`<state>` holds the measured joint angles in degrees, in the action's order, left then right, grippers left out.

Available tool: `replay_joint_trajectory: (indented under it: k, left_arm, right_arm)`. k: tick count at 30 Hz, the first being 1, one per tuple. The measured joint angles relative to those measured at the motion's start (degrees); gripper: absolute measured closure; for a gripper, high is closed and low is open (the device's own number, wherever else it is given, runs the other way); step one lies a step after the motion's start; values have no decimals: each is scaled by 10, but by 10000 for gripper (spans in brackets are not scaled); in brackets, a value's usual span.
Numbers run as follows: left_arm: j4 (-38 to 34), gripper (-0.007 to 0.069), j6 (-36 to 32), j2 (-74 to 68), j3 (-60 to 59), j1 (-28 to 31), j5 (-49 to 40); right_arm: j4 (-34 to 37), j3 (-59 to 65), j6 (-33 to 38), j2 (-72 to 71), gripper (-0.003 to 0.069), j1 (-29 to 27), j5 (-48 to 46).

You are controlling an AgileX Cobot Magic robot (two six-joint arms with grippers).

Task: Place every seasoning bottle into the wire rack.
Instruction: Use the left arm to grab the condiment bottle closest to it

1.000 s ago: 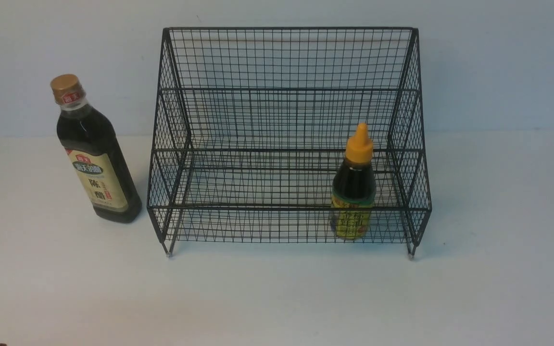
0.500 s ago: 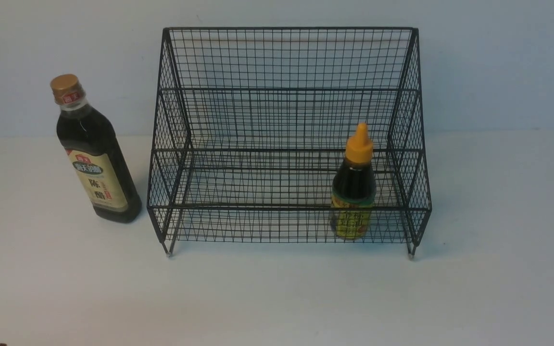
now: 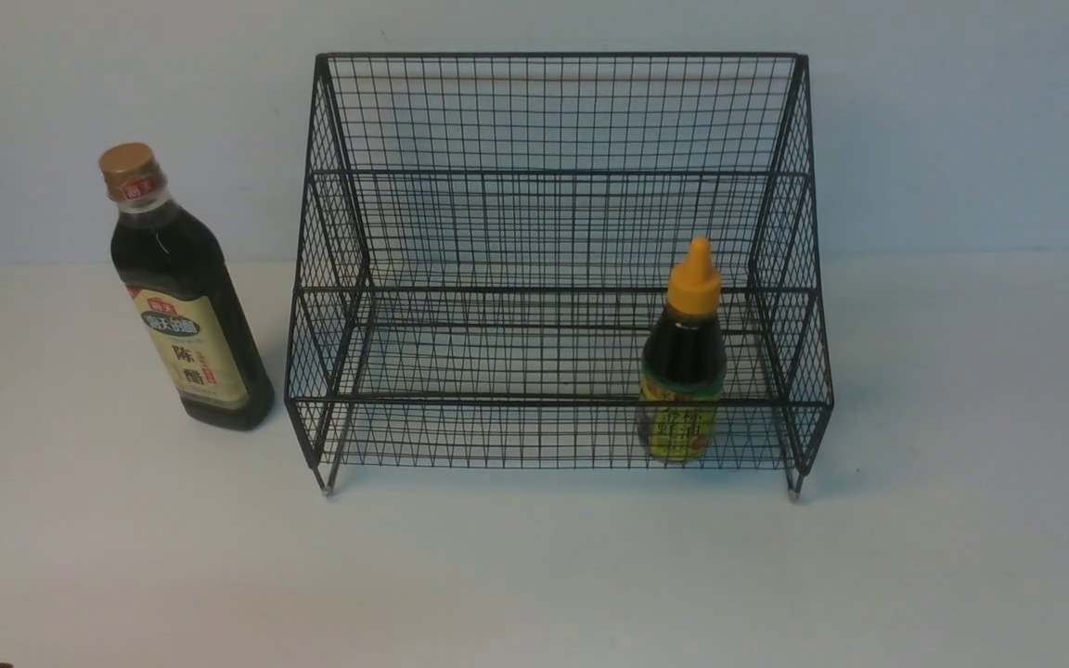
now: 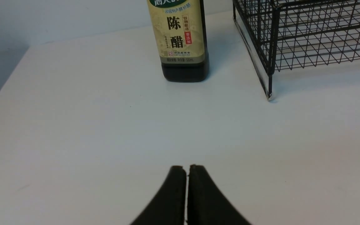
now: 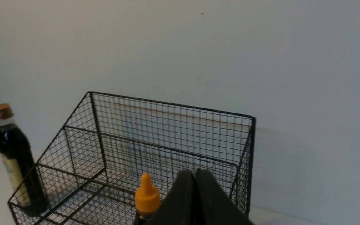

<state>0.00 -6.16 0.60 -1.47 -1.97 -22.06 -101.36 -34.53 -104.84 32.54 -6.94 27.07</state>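
Though outside rack [image 3: 497, 401], tall btl [image 3: 184, 315] upright

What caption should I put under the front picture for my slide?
Small bottle stands inside the wire rack; tall bottle stands on the table beside it.

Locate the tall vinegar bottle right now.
Front view: the tall vinegar bottle stands upright on the white table, outside the wire rack, just off its left side and not touching it.

I get the front cam looking forward and down on the whole rack [image 3: 553, 111] and worktop [image 3: 534, 575]. Left wrist: low, close on the tall bottle [image 4: 183, 47] base. Right wrist: higher, from the right. All three share rack and tall bottle
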Motion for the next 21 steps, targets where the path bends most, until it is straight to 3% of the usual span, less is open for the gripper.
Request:
replay_joint_trajectory:
  k: [7, 11, 14, 18, 21]
  left_arm:
    - [0, 629, 0, 0, 0, 0, 0]
    - [0, 629, 0, 0, 0, 0, 0]
    - [0, 629, 0, 0, 0, 0, 0]
    - [0, 629, 0, 0, 0, 0, 0]
    - [0, 629, 0, 0, 0, 0, 0]
  right_arm:
    - [0, 1, -1, 0, 672, 5, 23]
    - [10, 0, -2, -4, 672, 48, 12]
    - [50, -1, -2, -15, 672, 92, -5]
    - [197, -5, -1, -46, 672, 159, -86]
    - [265, -5, 6, -58, 672, 171, -122]
